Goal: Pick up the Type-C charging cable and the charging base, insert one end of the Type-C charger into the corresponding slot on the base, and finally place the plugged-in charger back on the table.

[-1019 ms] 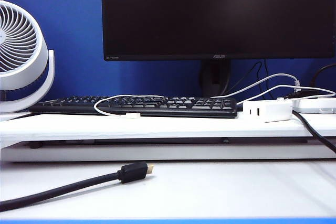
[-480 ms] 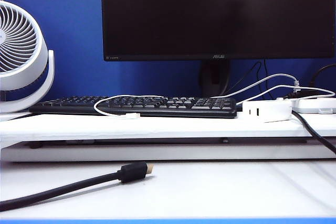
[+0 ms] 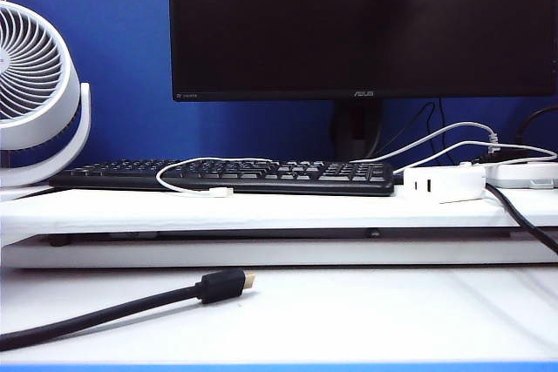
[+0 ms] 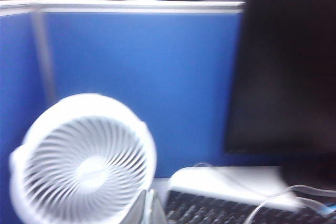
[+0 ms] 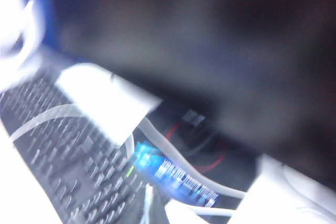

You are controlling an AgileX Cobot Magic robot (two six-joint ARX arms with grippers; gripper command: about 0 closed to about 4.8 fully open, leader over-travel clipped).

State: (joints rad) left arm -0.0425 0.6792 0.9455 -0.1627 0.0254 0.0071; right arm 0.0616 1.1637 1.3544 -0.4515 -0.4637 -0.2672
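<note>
Blue partition behind, raised table (image 3: 261, 212): Type-C charging cable (image 3: 193, 163) plug near its front edge mid-left, charging base (image 3: 444, 183) at the right end, nearer my right gripper; both my grippers closed, empty, unseen.

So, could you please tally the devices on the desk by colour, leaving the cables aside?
Black: 2, the monitor and the keyboard.
White: 3, the fan, the charging base and the power strip.
Total: 5.
The left gripper faces the fan, the right gripper the keyboard; both shut, outside the exterior view.
</note>
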